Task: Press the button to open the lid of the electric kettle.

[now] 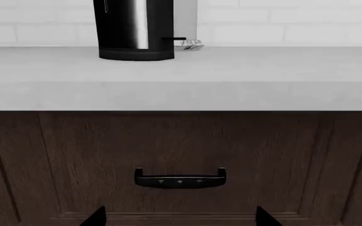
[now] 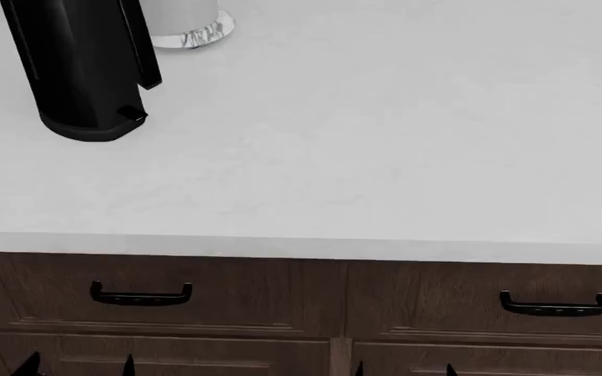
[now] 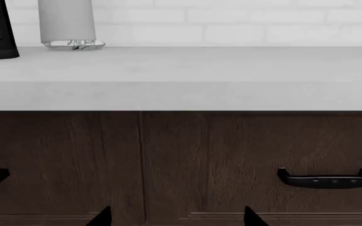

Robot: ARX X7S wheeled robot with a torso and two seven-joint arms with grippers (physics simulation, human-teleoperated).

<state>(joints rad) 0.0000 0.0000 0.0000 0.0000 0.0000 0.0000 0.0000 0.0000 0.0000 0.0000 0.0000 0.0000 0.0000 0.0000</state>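
Tools: 2, left (image 2: 76, 364), right (image 2: 404, 368), both apart | drawer handles (image 2: 141, 295): 2 | electric kettle (image 2: 76, 66): 1 | grey cylinder (image 2: 184, 19): 1

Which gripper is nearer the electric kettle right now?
Left. The left gripper sits low in front of the drawers, roughly below the electric kettle at the counter's far left. The right gripper is equally low but farther over, toward the counter's middle.
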